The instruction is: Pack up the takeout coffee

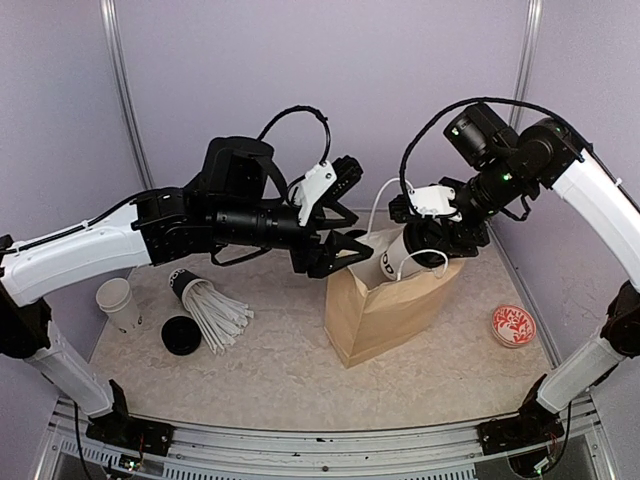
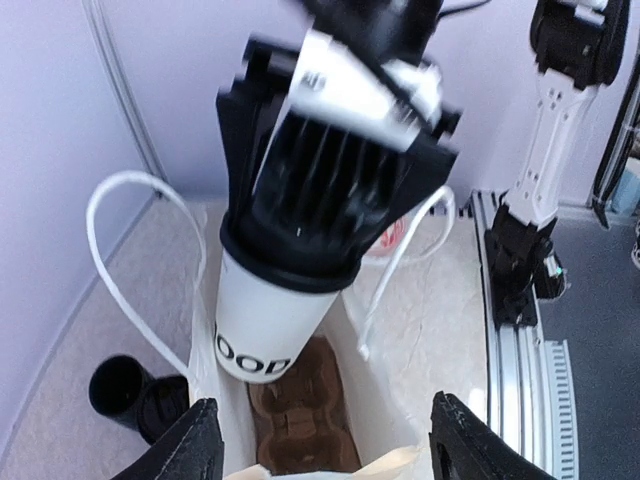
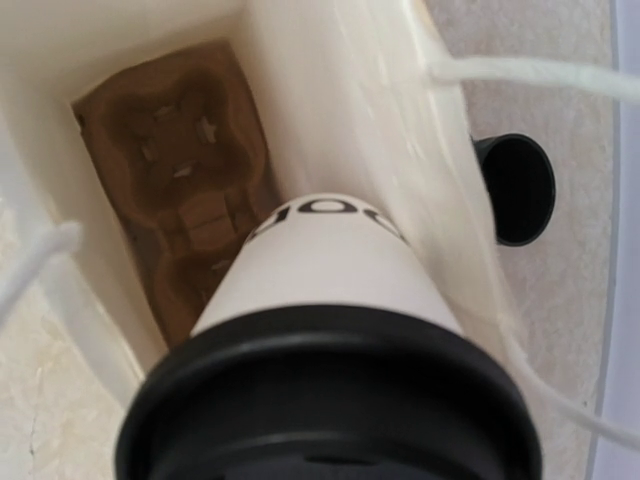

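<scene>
A white takeout cup (image 1: pixel 387 258) with black lettering and a black lid hangs tilted, base down, in the mouth of the brown paper bag (image 1: pixel 385 315). My right gripper (image 1: pixel 425 232) is shut on the cup's lid end. In the left wrist view the cup (image 2: pixel 265 320) is above the brown cardboard carrier (image 2: pixel 305 410) on the bag's floor. In the right wrist view the cup (image 3: pixel 330 280) fills the lower middle of the frame and hides my fingers. My left gripper (image 1: pixel 338 255) is open at the bag's left rim, with its fingers (image 2: pixel 195 445) spread wide apart.
On the left of the table stand a lidless white paper cup (image 1: pixel 118 303), a black lid (image 1: pixel 181 335) and a tipped black cup spilling white straws (image 1: pixel 210 308). A round red-patterned disc (image 1: pixel 512 326) lies right of the bag. The bag's white handles (image 1: pixel 385 195) stick up.
</scene>
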Controlling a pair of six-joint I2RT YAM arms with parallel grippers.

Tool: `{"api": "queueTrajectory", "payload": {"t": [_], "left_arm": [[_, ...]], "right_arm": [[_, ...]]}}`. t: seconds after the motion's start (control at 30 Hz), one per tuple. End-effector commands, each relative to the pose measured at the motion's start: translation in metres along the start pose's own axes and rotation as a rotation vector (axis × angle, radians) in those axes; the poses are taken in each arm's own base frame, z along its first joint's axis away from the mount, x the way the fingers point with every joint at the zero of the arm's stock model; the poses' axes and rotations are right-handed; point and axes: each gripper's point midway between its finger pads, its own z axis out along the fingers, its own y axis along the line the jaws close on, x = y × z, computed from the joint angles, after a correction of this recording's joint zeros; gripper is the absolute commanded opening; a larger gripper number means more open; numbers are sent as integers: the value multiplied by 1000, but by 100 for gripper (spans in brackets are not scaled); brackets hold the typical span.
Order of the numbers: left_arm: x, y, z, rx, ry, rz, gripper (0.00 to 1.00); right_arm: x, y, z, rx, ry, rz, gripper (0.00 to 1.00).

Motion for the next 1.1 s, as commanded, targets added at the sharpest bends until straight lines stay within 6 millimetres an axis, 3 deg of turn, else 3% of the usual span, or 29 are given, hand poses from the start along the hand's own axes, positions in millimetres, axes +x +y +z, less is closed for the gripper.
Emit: {"api": "queueTrajectory", "payload": {"t": [0.0,0.17,0.57,0.77,0.9,1.07], "left_arm": [[-38,-21,2,6,-199,2,69],[-29,-22,32,-80,-195,35,66],[6,-15,69,-130,-180,62,56],[6,-10,77,-150,-183,74,49],[11,9,77,-230,-177,74,57],[9,23,76,-198,-199,56,57]], "right_arm": [[-10,-1,-12,21,-47,22,46],[-12,-1,-15,24,-58,36,46],[-10,3,-15,14,-59,57,46],[-8,5,-14,11,-55,61,46],[-8,5,-13,8,-52,66,46],[-6,6,-10,6,-40,67,45]]}}
